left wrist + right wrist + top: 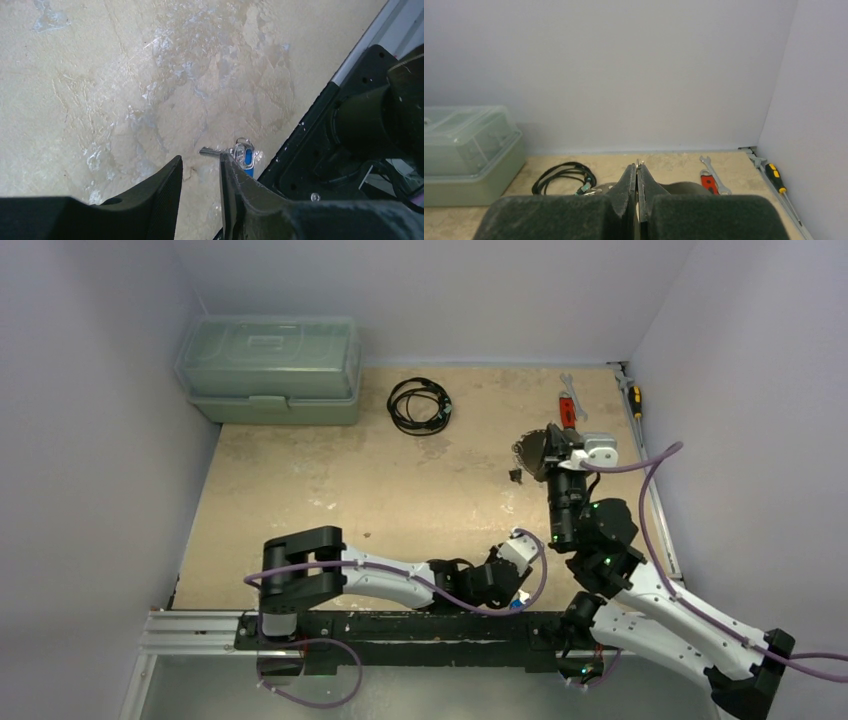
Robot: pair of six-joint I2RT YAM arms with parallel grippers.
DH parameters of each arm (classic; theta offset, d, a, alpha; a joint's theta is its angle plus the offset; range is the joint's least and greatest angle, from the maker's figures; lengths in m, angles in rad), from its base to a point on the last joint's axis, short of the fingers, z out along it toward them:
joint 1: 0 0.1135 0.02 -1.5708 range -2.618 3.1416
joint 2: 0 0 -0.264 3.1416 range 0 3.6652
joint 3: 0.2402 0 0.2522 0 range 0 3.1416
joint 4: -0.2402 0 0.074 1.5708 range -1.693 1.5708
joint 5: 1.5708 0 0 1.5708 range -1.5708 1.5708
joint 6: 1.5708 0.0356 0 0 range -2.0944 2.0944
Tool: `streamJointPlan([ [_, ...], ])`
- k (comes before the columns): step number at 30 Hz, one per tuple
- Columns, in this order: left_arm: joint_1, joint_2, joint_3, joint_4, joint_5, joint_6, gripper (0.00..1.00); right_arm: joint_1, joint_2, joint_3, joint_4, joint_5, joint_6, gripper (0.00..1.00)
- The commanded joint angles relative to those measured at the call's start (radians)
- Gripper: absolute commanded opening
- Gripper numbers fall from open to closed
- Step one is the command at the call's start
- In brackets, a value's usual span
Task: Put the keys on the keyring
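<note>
A silver key with a blue tag (243, 154) lies on the table by the black base rail; in the top view (520, 602) it shows as a blue speck. My left gripper (200, 159) is open just above it, with its right finger tip (226, 165) next to the key's blade. It sits low at the near edge in the top view (515, 590). My right gripper (637, 167) is shut on the thin wire of the keyring (638, 162) and holds it raised at the right (530, 452). Metal pieces (596, 189) hang beside its fingers.
A green toolbox (270, 370) stands at the back left, with a black coiled cable (420, 405) beside it. A red-handled wrench (567, 408) and a screwdriver (634, 398) lie at the back right. A small dark object (516, 476) lies below the keyring.
</note>
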Motion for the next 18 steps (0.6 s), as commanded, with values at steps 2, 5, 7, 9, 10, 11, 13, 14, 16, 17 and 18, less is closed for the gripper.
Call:
streamJointPlan([
  [2, -0.028, 0.048, 0.092, -0.018, -0.134, -0.062, 0.36, -0.004, -0.045, 0.063, 0.005, 0.033, -0.016, 0.0],
  [5, -0.033, 0.008, 0.065, -0.14, -0.245, -0.132, 0.45, -0.004, -0.055, 0.067, -0.041, 0.028, 0.014, 0.0],
  [7, -0.034, -0.045, 0.001, -0.175, -0.266, -0.158, 0.52, -0.003, -0.065, 0.074, -0.091, 0.012, 0.055, 0.0],
  [9, -0.037, -0.111, -0.068, -0.207, -0.265, -0.186, 0.6, -0.003, -0.075, 0.08, -0.146, -0.016, 0.11, 0.0],
  [10, -0.039, -0.144, -0.097, -0.234, -0.273, -0.214, 0.63, -0.003, -0.081, 0.082, -0.179, -0.038, 0.139, 0.0],
  [11, -0.04, -0.173, -0.12, -0.283, -0.281, -0.245, 0.64, -0.003, -0.088, 0.079, -0.206, -0.077, 0.164, 0.0],
  [13, -0.04, -0.227, -0.148, -0.368, -0.297, -0.31, 0.64, -0.003, -0.111, 0.053, -0.207, -0.154, 0.192, 0.0],
  [14, -0.042, -0.252, -0.152, -0.416, -0.307, -0.335, 0.64, -0.003, -0.124, 0.029, -0.185, -0.202, 0.199, 0.0],
  [16, -0.048, -0.312, -0.147, -0.495, -0.325, -0.347, 0.61, -0.003, -0.151, -0.029, -0.132, -0.296, 0.219, 0.0],
  [17, -0.056, -0.348, -0.145, -0.524, -0.339, -0.323, 0.6, -0.003, -0.159, -0.064, -0.104, -0.36, 0.233, 0.0],
  [18, -0.065, -0.389, -0.144, -0.55, -0.352, -0.29, 0.59, -0.003, -0.167, -0.093, -0.077, -0.416, 0.247, 0.0],
])
